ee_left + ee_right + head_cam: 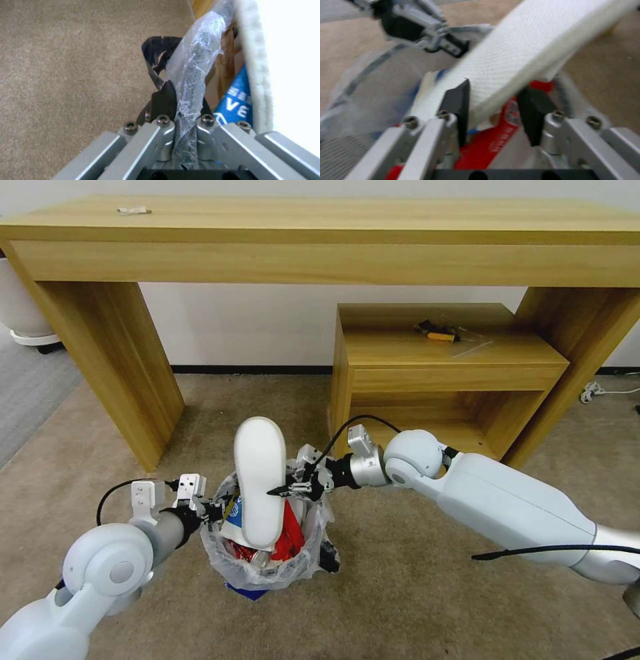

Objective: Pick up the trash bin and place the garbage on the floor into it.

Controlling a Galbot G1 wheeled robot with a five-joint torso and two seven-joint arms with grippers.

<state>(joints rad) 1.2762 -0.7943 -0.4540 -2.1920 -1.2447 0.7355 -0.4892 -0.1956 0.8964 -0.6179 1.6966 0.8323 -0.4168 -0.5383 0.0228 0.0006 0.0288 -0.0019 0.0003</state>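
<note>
The trash bin (223, 557), lined with a crinkled clear bag, is over the beige floor (413, 587). My left gripper (215, 508) is shut on its rim (193, 65), pinching bag and rim together. Garbage fills the bin. A white insole (260, 480) stands nearly upright in it, above red wrappers (291, 530), a crushed can (260, 560) and a blue-white packet (233, 100). My right gripper (283, 490) is at the insole's edge. Its fingers are apart on either side of the insole (526, 50), with a red wrapper (493, 142) below.
A long wooden desk (320, 227) stands ahead, its left leg (113, 367) just beyond the bin. A low wooden shelf (447, 353) sits under the desk on the right. A white pot (20, 307) and grey carpet (33, 387) are far left, cables (600, 392) far right.
</note>
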